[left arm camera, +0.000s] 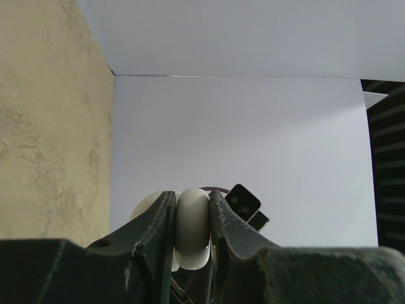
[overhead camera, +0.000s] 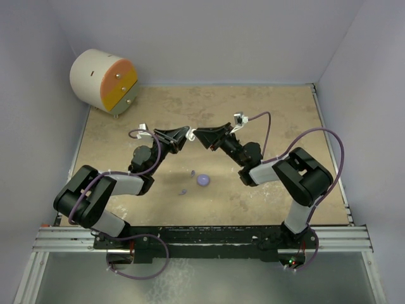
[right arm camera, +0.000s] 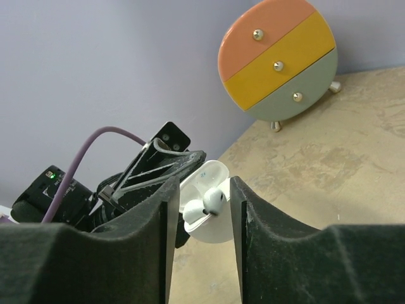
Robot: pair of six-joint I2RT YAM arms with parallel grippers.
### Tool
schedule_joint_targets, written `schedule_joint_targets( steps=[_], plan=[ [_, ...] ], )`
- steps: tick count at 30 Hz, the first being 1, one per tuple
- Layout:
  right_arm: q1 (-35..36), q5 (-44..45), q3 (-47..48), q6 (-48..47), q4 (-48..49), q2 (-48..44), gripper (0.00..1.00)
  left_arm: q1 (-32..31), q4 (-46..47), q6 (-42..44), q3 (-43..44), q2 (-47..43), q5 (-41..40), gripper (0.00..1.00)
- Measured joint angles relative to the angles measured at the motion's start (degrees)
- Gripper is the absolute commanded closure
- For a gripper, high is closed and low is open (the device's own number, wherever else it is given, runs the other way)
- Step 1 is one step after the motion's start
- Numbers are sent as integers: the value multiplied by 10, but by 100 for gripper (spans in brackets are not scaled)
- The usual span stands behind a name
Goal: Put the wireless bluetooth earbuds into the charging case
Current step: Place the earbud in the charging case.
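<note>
My left gripper [left arm camera: 192, 197] is shut on a white round charging case [left arm camera: 192, 229], held up above the table. In the right wrist view that case [right arm camera: 212, 223] stands open with its lid up. Two whitish earbuds [right arm camera: 211, 201] rest in it. My right gripper [right arm camera: 201, 187] is open, its fingers either side of the case and touching nothing. From above, the left gripper [overhead camera: 186, 135] and the right gripper [overhead camera: 197, 135] meet tip to tip over the table's middle. A lilac case [overhead camera: 203, 180] lies on the table below them, with two lilac earbuds [overhead camera: 192, 171] [overhead camera: 183, 190] beside it.
A round little cabinet [overhead camera: 104, 81] with pink, yellow and grey drawer fronts stands at the far left corner of the table; it also shows in the right wrist view [right arm camera: 277, 60]. Lavender walls close in the back and sides.
</note>
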Motion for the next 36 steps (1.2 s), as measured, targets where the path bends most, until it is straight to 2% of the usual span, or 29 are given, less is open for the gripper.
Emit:
schedule_joint_targets(
  steps=[12,19,22,25,30,36],
  plan=[
    [0,7,-11,-19,-9,-17,49,0,7,-1,4,0,0,100],
    [-2,33,-30,-73,-12,-86,48,0,21,-5,4,10,0,100],
    [-3,47,-30,-114,-18,-130,40,0,24,-6,4,17,0,100],
    [-3,59,0,-179,-97,-182,34,0,26,-6,1,19,-1,100],
    [-2,92,93,-270,-280,-212,33,0,26,-6,-3,19,-5,100],
    [10,169,110,-315,-465,-217,30,0,21,-6,-5,19,-10,100]
  ],
)
